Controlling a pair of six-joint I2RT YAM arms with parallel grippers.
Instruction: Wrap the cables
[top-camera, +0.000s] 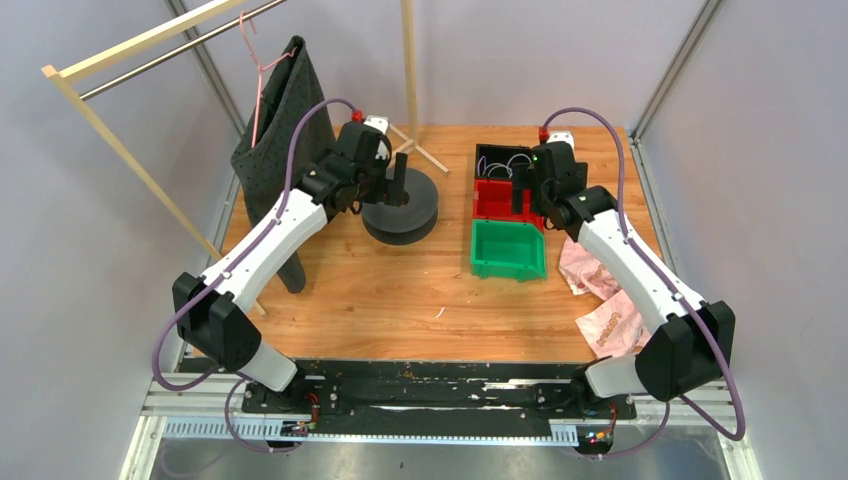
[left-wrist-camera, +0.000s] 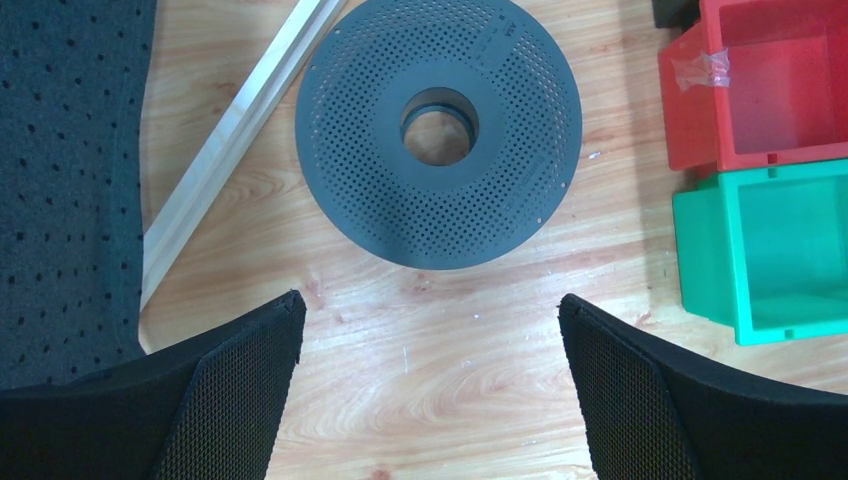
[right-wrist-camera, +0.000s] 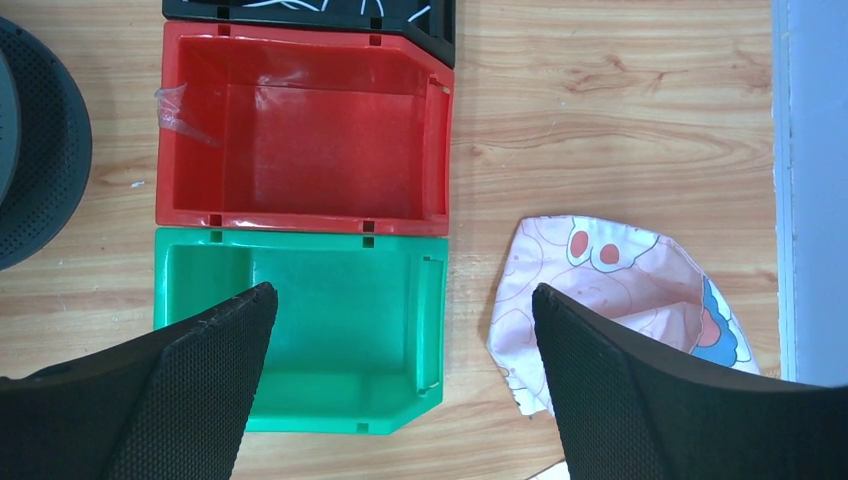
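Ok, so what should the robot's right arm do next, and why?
Probably ease the right fingers forward, past the red bin, until they hover over the black bin. The thin white cables lie in that bin, and the fingers are wide open and empty, sitting above the green bin.

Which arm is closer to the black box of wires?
Right. Right gripper hovers over the red bin beside the black box; left gripper hovers over the grey spool, farther off.

ITEM: cables (top-camera: 508, 160) | LOOK: very thin white wires, showing as loose curved loops | STATE: lying limp, not bundled | PLACE: resting inside the black bin (top-camera: 480, 163), at the far side, right of centre
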